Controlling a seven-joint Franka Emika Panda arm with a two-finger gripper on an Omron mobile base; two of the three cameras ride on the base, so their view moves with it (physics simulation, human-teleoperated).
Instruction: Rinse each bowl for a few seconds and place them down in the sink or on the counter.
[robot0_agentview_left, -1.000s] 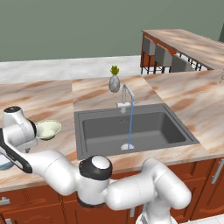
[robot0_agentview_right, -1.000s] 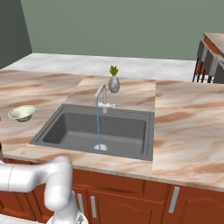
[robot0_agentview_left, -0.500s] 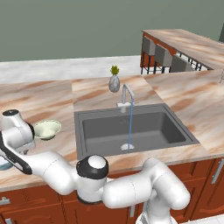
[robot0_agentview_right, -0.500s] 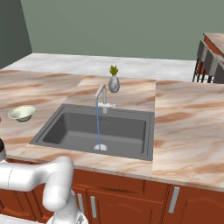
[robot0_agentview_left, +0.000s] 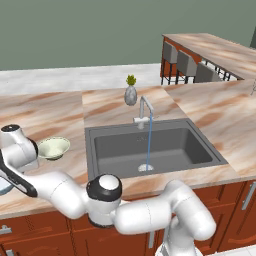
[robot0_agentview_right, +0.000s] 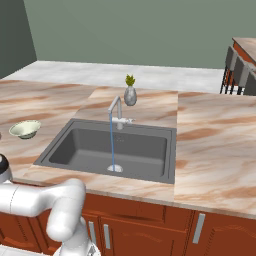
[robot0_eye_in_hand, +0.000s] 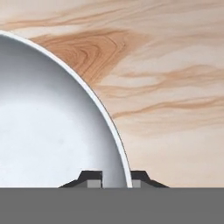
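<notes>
The larger pale blue-white bowl (robot0_eye_in_hand: 48, 127) stands on the counter (robot0_eye_in_hand: 175, 87). My gripper (robot0_eye_in_hand: 117, 178) is over its right rim, one fingertip (robot0_eye_in_hand: 90, 178) inside the bowl and the other outside, shut on the rim. In the left base view a sliver of this bowl (robot0_agentview_left: 3, 187) shows at the far left edge under my hand. The small cream-green bowl (robot0_agentview_left: 53, 147) (robot0_agentview_right: 25, 128) sits upright on the counter just left of the sink (robot0_agentview_left: 200, 155) (robot0_agentview_right: 150, 150). A thin stream of water runs from the faucet (robot0_agentview_left: 145, 107) (robot0_agentview_right: 116, 107) onto the drain.
A small grey vase with a plant (robot0_agentview_left: 130, 94) (robot0_agentview_right: 130, 95) stands behind the faucet. Bar stools (robot0_agentview_left: 187, 64) line the raised counter at the far right. My arm lies along the counter's front edge left of the sink.
My hand has hardly shifted over the left end of the counter. The small bowl, the vase and the running water are as before.
</notes>
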